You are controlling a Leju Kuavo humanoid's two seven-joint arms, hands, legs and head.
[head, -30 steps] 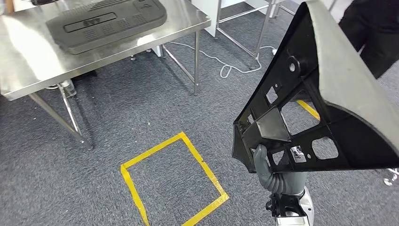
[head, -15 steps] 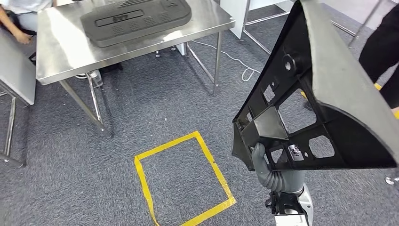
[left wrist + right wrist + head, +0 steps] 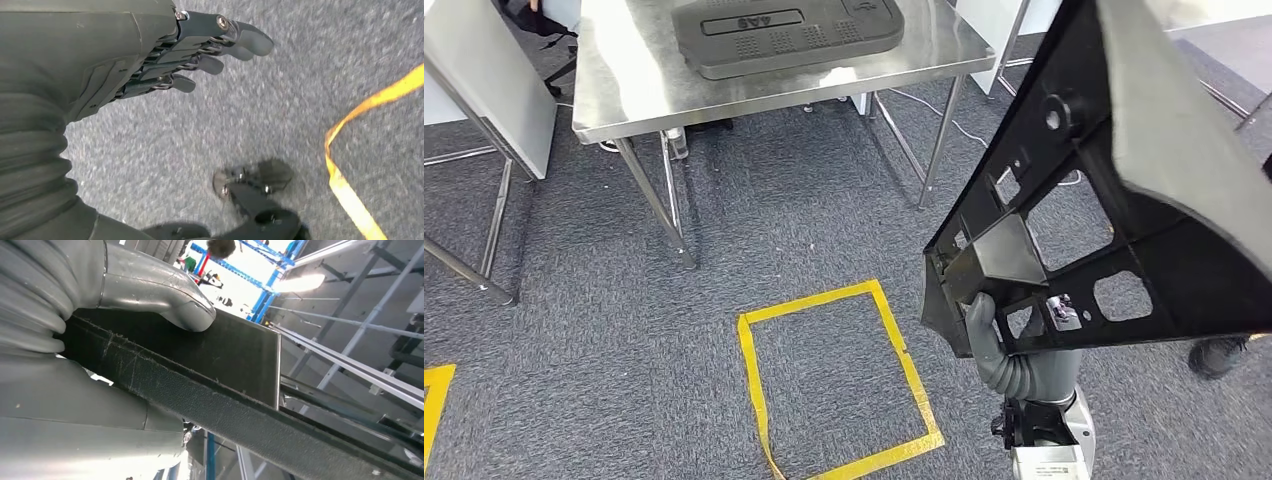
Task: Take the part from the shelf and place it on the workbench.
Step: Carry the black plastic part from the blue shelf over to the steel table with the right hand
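The black plastic part is gripped at its lower corner by the right hand; left hand hangs empty, fingers apart, above grey carpet.

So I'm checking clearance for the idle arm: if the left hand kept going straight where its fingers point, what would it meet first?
Probably just the grey carpet; the left hand holds nothing, though depth is unclear.

Grey carpet floor, yellow tape square, steel table
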